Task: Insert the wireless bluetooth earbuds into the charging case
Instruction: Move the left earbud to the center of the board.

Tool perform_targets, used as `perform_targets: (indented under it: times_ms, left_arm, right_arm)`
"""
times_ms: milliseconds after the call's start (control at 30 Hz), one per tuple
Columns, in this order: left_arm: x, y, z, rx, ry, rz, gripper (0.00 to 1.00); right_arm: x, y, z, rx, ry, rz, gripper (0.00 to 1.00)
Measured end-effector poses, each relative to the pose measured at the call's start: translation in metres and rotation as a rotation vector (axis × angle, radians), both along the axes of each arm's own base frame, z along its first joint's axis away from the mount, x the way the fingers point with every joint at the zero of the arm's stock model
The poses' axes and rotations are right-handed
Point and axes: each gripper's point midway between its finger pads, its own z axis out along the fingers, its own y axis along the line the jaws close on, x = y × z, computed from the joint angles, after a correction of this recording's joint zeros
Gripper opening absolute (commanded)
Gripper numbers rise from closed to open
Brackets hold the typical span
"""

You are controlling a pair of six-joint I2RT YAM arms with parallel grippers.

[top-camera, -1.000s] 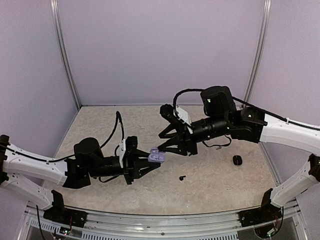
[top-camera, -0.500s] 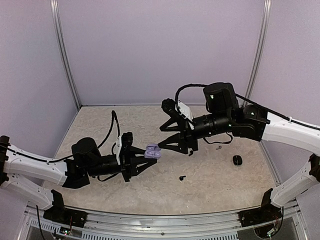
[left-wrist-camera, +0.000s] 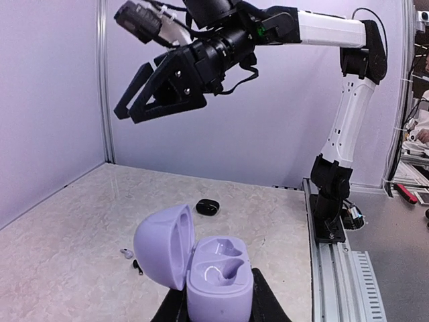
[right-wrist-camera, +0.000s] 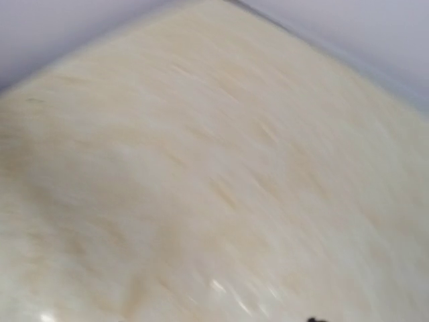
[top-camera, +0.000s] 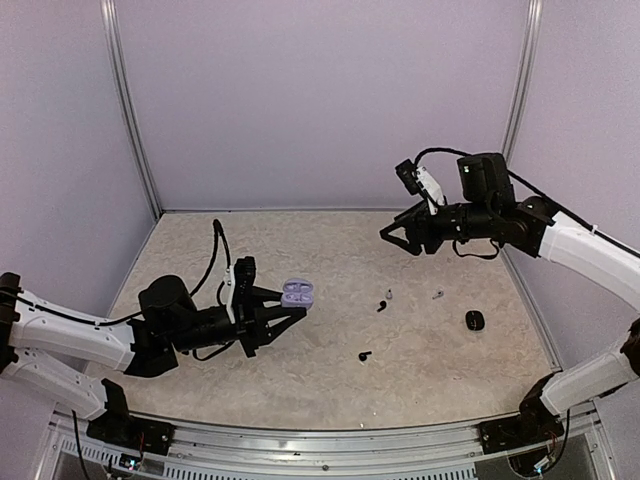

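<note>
The earbuds all lay loose on the table (top-camera: 450, 375), none of them in a case. One black earbud (top-camera: 381, 306) lay a little right of the table's middle, with a pale earbud (top-camera: 388, 294) just behind it. A second black earbud (top-camera: 364, 355) lay nearer the arm bases, and a second pale earbud (top-camera: 437, 294) lay further right, apart from the others.

The lilac charging case (top-camera: 297, 293) was held over the left half of the table. Your left gripper (top-camera: 288, 307) was clamped on its base, one finger on each side. From the left wrist camera you could see its lid hinged open to the left and standing nearly upright, and both wells in the base showed bare. In that view the nearest black and pale buds appeared as small specks on the table just left of the lid.

A closed black case (top-camera: 474, 320) sat on the table toward the right edge, well apart from the lilac one and from every bud.

Your right gripper (top-camera: 397, 241) hung high over the far right part of the table. It pointed left, with its jaws apart and nothing between them. Its wrist camera gave you only a blurred stretch of pale tabletop, and I couldn't make out the dark speck at the bottom edge.
</note>
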Motion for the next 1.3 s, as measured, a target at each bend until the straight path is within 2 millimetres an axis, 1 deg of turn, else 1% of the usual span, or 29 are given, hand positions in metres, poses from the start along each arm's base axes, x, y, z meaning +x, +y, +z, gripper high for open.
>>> perform_targets:
  times_ms: [67,133,200,267,400,567,700,867,1167,1300]
  left_arm:
    - [0.001,0.001,0.0,-0.002,0.002,0.006,0.0]
    - [0.003,0.003,-0.001,-0.002,0.003,0.013,0.0]
    - [0.004,0.004,-0.003,-0.003,0.004,0.02,0.0]
    - [0.005,0.006,-0.004,-0.005,0.005,0.025,0.0]
    - [0.006,0.01,-0.009,-0.004,0.009,0.036,0.0]
    - [0.006,0.01,-0.01,-0.01,0.012,0.037,0.0]
    - [0.006,0.011,-0.01,-0.016,0.011,0.037,0.0]
    - [0.006,0.011,-0.009,-0.021,0.008,0.037,0.0]
    - [0.006,0.011,-0.009,-0.021,0.006,0.037,0.0]
    - [0.006,0.011,-0.009,-0.019,0.005,0.037,0.0]
  right_arm:
    - [0.019,-0.027,-0.026,-0.014,0.083,-0.098,0.63]
    - [0.033,-0.056,-0.058,-0.029,0.172,-0.199,0.64]
    - [0.042,-0.084,-0.091,-0.042,0.268,-0.297,0.63]
    - [0.048,-0.103,-0.115,-0.055,0.344,-0.372,0.63]
    - [0.059,-0.123,-0.152,-0.097,0.446,-0.483,0.63]
    - [0.067,-0.138,-0.19,-0.166,0.523,-0.586,0.59]
    - [0.071,-0.152,-0.215,-0.223,0.558,-0.663,0.58]
    - [0.071,-0.165,-0.239,-0.285,0.583,-0.722,0.55]
    - [0.077,-0.178,-0.267,-0.334,0.61,-0.772,0.51]
    - [0.081,-0.179,-0.277,-0.338,0.626,-0.773,0.49]
